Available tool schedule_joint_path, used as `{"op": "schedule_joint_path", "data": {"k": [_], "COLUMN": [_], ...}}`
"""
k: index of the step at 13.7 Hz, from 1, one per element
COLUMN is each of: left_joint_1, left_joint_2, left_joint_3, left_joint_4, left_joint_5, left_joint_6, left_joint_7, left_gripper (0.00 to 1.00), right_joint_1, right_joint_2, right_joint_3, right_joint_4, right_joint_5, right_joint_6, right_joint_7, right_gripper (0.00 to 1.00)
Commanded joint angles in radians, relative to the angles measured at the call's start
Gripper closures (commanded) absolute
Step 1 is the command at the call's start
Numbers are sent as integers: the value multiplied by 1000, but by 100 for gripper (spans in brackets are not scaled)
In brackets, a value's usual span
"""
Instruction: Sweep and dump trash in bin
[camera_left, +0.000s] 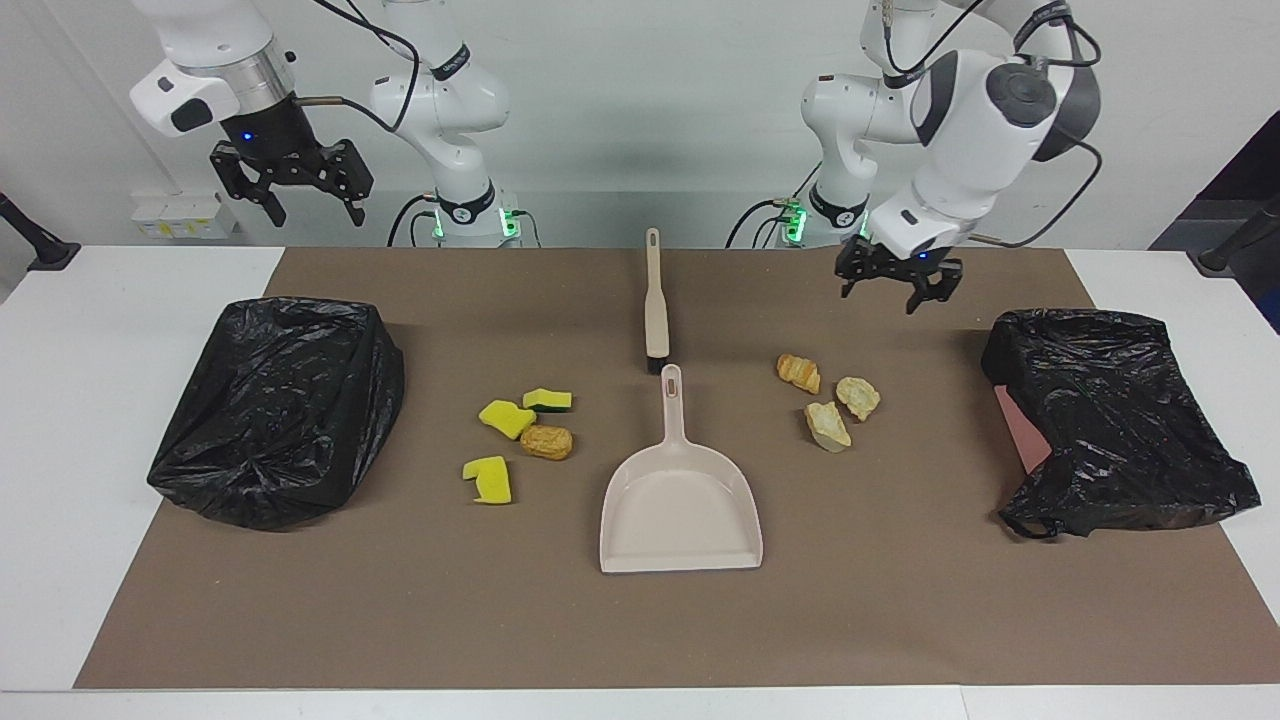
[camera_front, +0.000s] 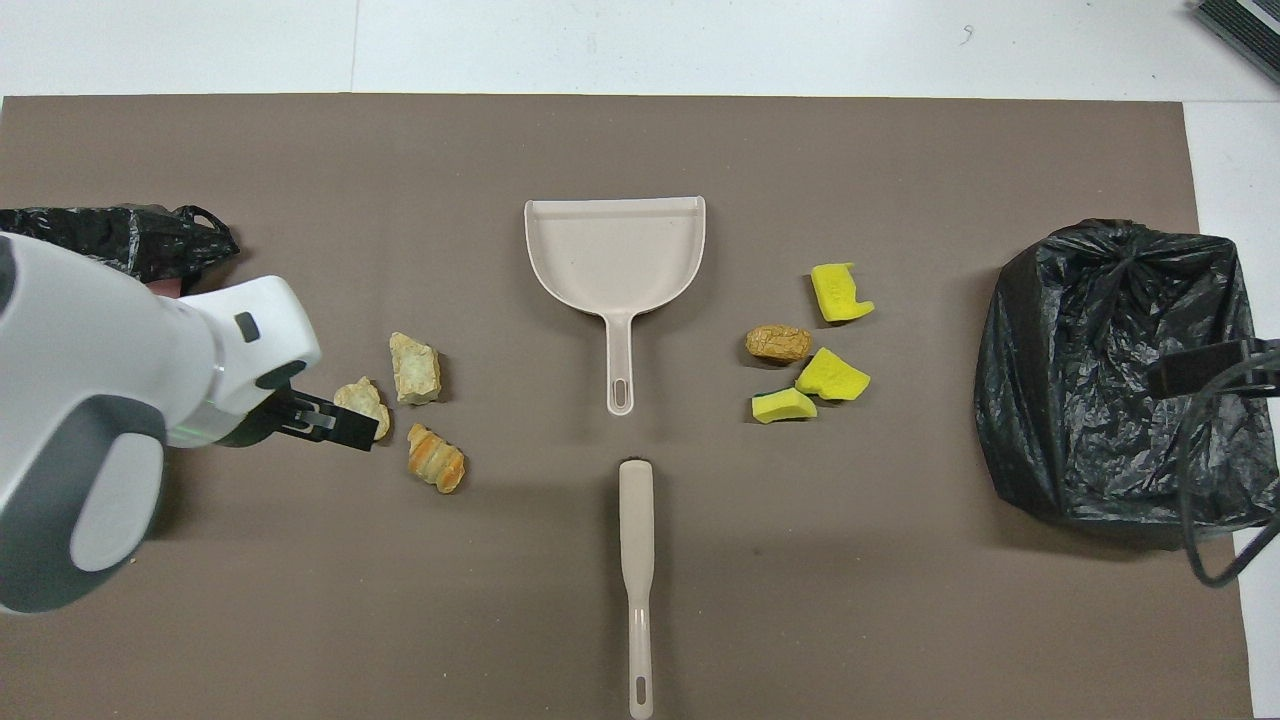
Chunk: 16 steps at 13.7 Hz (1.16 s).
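The left claw hangs in the air with its fingers spread and nothing between them, over the brown mat close to the three bread-like lumps. Those lumps lie in a cluster toward the left arm's end of the counter. The other trash, three yellow sponge pieces and a fourth crusty lump, lies toward the right arm's end. Between the two clusters rests the beige dustpan, its handle pointing toward the robots, and the brush lies just nearer to the robots, in line with that handle. A black bin bag sits at the right arm's end and another black bag at the left arm's end. The right claw waits, open and empty, high above its end of the counter.
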Motion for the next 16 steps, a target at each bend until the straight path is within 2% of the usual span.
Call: {"op": "schedule_joint_path", "data": {"k": [1, 7, 12, 16], "left_joint_1": [-126, -391, -566, -659], "left_joint_2": [-38, -20, -17, 0], "left_joint_3": [17, 17, 16, 15], "left_joint_4": [-120, -258, -327, -349], "left_joint_5": [-9, -9, -9, -9], "left_joint_6": [113, 277, 381, 434], "left_joint_7": [-120, -385, -635, -745], "left_gripper": [0, 0, 0, 0], "right_joint_1": [-13, -13, -13, -13], "right_joint_2": [-13, -13, -13, -13], "right_joint_3": [4, 4, 6, 6], "right_joint_4": [-9, -9, -9, -9], "right_joint_5": [10, 10, 10, 10], "right_joint_6": [6, 6, 6, 6], "right_joint_7": [-23, -23, -23, -23], "right_gripper": [0, 0, 0, 0]}}
